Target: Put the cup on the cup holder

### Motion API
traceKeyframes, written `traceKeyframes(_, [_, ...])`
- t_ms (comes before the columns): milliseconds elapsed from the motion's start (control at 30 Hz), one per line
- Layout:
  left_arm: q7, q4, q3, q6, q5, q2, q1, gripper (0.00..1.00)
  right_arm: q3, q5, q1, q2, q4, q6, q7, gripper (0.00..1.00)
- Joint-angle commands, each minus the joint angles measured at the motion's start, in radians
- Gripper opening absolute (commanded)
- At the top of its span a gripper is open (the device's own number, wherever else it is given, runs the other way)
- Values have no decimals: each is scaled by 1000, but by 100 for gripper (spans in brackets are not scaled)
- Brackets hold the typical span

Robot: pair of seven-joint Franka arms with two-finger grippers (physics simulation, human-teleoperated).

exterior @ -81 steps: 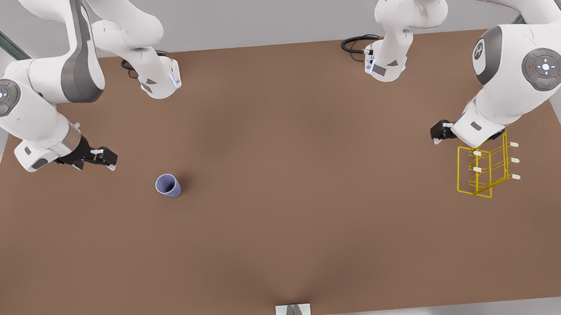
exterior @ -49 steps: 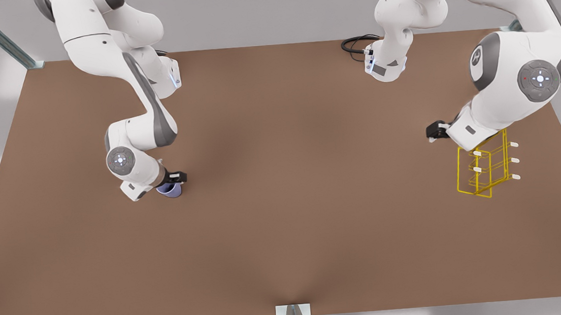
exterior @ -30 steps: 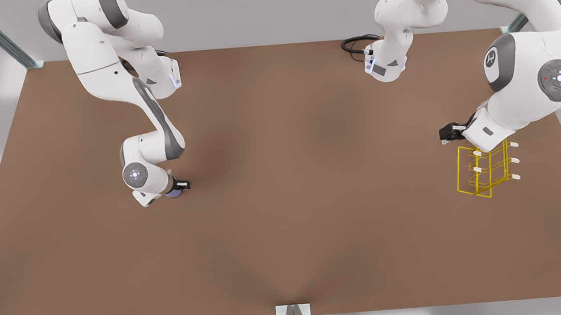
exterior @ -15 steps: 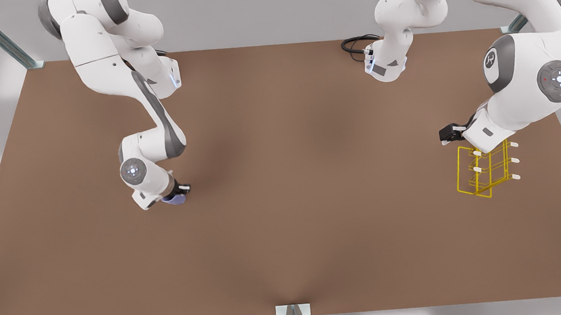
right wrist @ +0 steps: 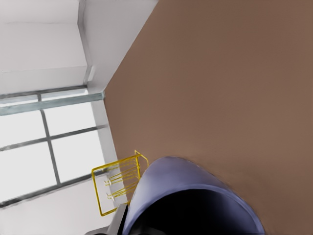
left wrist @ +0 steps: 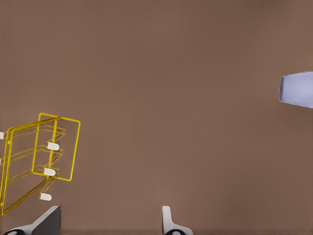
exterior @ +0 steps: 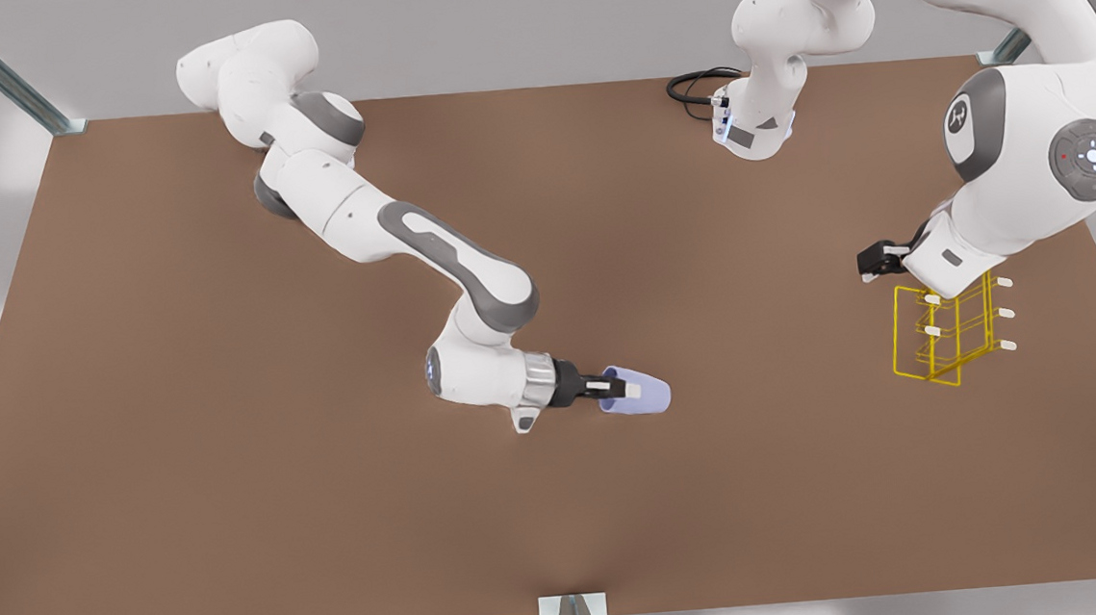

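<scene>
Cup (exterior: 639,396) is seen carried on its side above the bench (exterior: 235,522), mid-bench in the front view, rim toward the wrist and base pointing at the front view's right; it is pinched at the rim by the fingers (exterior: 618,393) of the right gripper (exterior: 612,392), one finger laid along the outer wall, the other judged to be inside the mouth. In the right wrist view the lavender wall of the cup (right wrist: 190,200) is seen close up, with the cup holder (right wrist: 120,188) farther off. The cup holder (exterior: 950,330) stands upright near the bench edge at the front view's right, well apart from the cup, with white-tipped pegs projecting. The left gripper (exterior: 878,260) is held just beside the top of the holder, waiting; in its wrist view the fingers (left wrist: 168,223) are spread with nothing between them, and the holder (left wrist: 39,161) and the cup's base end (left wrist: 297,89) are also seen. Pickup is judged done; transport looks partly done. Remaining: the gap to the holder is to be crossed, the cup lined up with a peg, hung and released
</scene>
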Motion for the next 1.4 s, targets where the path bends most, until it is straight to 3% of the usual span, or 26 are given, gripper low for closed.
traceKeyframes(0, [-8, 1, -1, -24, -9, -8, 0, 100, 6, 27, 72, 47, 60, 188, 173, 21])
traceKeyframes(167, [-11, 1, -13, -18, -23, -37, -2, 100, 1, 24, 184, 133, 92, 191, 135, 21])
traceKeyframes(433, [-14, -19, -12, -7, -18, -44, -17, 100, -43, 22, 186, 168, 86, 173, 101, 21])
traceKeyframes(467, [-14, -19, -12, -7, -18, -42, -17, 100, -48, 22, 188, 168, 86, 173, 111, 28])
traceKeyframes(533, [-16, -19, -12, -7, -18, -37, -17, 100, -53, 13, 188, 167, 86, 173, 114, 100])
traceKeyframes(767, [-19, -17, -10, -7, -14, -31, -25, 100, -166, -56, 189, 133, 38, 72, 123, 100])
traceKeyframes(800, [-26, -17, -10, -7, -14, -24, -25, 100, -235, -91, 186, 101, 18, -7, 172, 100])
traceKeyframes(933, [-46, -14, -3, -7, -9, -8, -43, 100, -263, -153, 132, -93, -328, -45, 154, 100])
traceKeyframes(1000, [-48, -32, 60, -7, 35, 38, -41, 100, -263, -207, 40, -224, -436, -246, 154, 100])
traceKeyframes(1100, [-144, -49, 149, -103, 35, 9, -86, 100, -263, -256, -93, -346, -536, -365, 77, 100])
traceKeyframes(1200, [-648, -45, 148, -111, 23, 29, -239, 100, -312, -579, -283, -579, -528, -658, 81, 100])
traceKeyframes(1267, [-1095, 12, -16, -47, -55, 130, -256, 100, -369, -717, -290, -679, -523, -718, 71, 100])
traceKeyframes(1367, [-2028, 1, -56, 423, -87, 304, -403, 100, -412, -722, -300, -838, -548, -875, 32, 100])
